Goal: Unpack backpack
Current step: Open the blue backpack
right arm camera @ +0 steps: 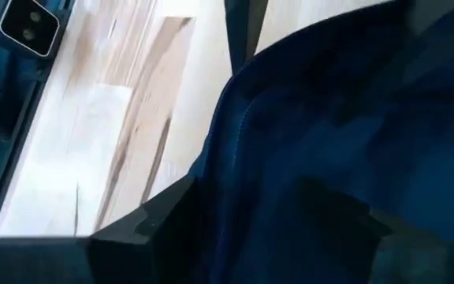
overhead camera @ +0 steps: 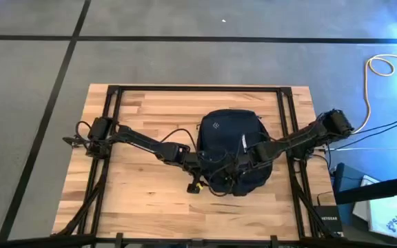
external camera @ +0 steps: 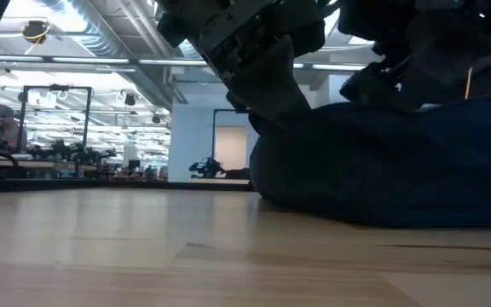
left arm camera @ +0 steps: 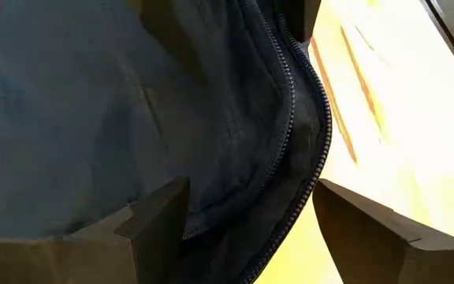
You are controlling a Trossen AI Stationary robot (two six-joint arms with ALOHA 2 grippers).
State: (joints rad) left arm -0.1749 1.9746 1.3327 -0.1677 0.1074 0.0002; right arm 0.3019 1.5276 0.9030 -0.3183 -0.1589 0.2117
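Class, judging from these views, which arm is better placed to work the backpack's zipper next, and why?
Probably the left. Its pincer is open and straddles the zipper track at the backpack edge. The right pincer rests over the backpack's fabric, with no zipper showing in its wrist view.

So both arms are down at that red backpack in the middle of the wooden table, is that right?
Not quite: the backpack is dark navy, not red, as the high view shows. The rest holds: both arms reach it in the middle of the wooden table, the left end effector and the right end effector at its lower part.
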